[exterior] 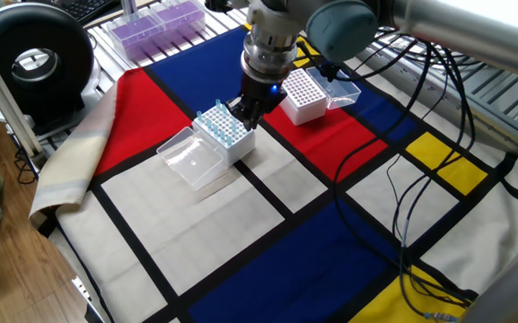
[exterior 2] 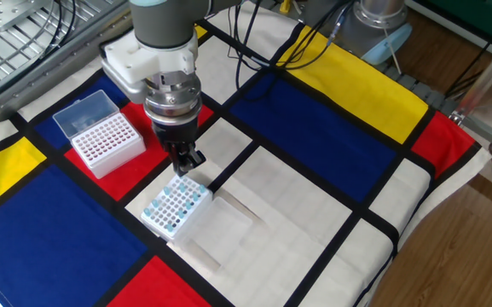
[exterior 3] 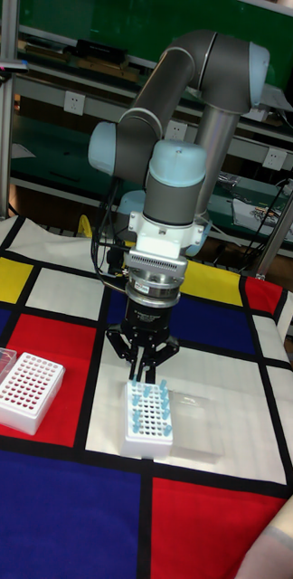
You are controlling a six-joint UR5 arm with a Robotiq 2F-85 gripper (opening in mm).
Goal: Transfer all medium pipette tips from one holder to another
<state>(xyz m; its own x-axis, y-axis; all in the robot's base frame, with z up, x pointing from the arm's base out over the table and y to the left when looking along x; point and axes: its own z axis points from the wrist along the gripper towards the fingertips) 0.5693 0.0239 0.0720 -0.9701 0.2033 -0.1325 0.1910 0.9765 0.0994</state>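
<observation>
Several medium pipette tips (exterior: pixel 220 126) with light-blue tops stand in a white rack (exterior 2: pixel 176 209) near the middle of the cloth, its clear lid (exterior: pixel 187 160) folded open beside it. My gripper (exterior 3: pixel 143 373) hangs just above the far edge of this rack (exterior 3: pixel 148 421). Its fingers are drawn together, apparently on one tip that is mostly hidden between them. From the side, the gripper (exterior 2: pixel 186 168) points straight down. A second white rack (exterior: pixel 302 94), its holes looking dark, sits on the red patch behind the arm, also visible at the left (exterior 2: pixel 101 141).
A box of purple-tinted racks (exterior: pixel 155 25) and a black round device (exterior: pixel 34 58) sit at the far left, off the cloth. Black cables (exterior: pixel 420 206) trail over the right side. The cloth hangs over the table's left edge (exterior: pixel 61 170).
</observation>
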